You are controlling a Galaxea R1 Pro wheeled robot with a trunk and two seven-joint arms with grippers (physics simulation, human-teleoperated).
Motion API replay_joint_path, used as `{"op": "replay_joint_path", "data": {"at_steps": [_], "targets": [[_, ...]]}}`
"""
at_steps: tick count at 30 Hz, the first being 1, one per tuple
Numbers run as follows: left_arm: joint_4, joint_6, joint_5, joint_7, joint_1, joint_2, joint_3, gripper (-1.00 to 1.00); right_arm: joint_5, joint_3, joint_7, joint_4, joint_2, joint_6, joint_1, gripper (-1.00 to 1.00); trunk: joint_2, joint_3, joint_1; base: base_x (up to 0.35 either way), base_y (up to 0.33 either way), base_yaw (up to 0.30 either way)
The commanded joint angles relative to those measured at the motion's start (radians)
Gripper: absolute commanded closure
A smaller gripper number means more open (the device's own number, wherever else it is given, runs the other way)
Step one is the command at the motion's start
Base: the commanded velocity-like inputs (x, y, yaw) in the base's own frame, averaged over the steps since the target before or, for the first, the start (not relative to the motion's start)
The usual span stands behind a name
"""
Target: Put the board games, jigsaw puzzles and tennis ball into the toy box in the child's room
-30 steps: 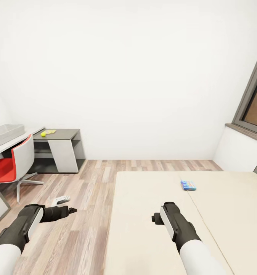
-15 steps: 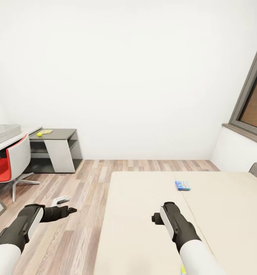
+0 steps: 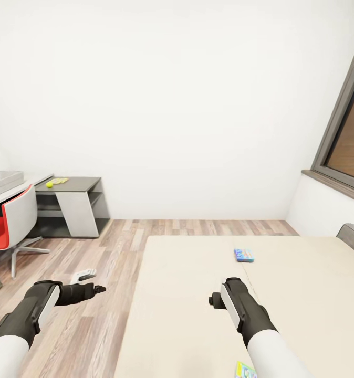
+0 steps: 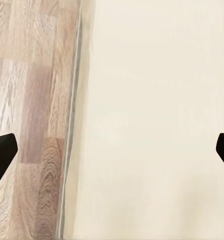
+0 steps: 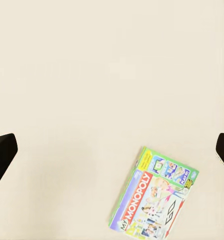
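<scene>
Hovering over the bed (image 3: 198,294), both pincers are spread and empty: left pincer (image 4: 112,152) at its edge, right pincer (image 5: 112,152) above the Monopoly box (image 5: 154,198). Farther up the bed lies the blue game box (image 3: 243,255). On the far counter (image 3: 74,184) sit the tennis ball (image 3: 49,184) and the grey toy box (image 3: 1,178), contents unclear.
</scene>
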Motion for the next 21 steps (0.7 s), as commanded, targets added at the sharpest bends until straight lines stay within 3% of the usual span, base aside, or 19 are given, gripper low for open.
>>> {"op": "replay_joint_path", "data": {"at_steps": [1,21], "targets": [[-0.001,0.009,0.010,0.002,-0.001,0.000,0.002,-1.00,-0.003,-0.003,-0.004,-0.001,0.001,0.003,-0.001,-1.00,-0.002,-0.002,0.001,0.000,-0.186,0.000],[-0.001,0.009,0.010,0.002,-0.001,0.000,0.002,-1.00,-0.004,-0.003,-0.004,-0.001,0.001,0.003,-0.001,-1.00,-0.002,-0.002,0.001,0.000,-0.186,0.000]]}}
